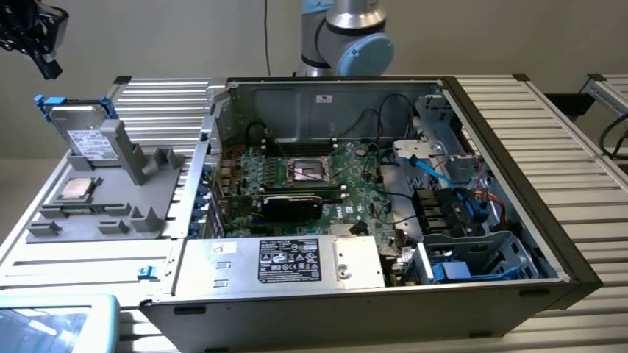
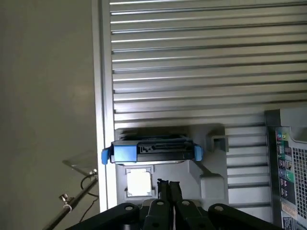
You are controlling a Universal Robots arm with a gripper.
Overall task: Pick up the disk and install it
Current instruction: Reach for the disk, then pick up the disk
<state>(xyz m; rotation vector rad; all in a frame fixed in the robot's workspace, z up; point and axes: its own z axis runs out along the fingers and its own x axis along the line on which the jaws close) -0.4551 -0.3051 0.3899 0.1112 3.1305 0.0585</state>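
The disk stands on edge in a grey holder at the exterior view's left, a silver-grey drive with a white label in a blue carrier. In the wrist view I look down on the disk's top edge, with blue clips at both ends. My gripper hangs high above and a little to the left of the disk, well apart from it. Its black fingers are pressed together, shut with nothing between them.
A small square silver chip lies on the holder in front of the disk. The open computer case fills the middle and right, with the motherboard, a silver box with a black label and a blue-trimmed drive cage.
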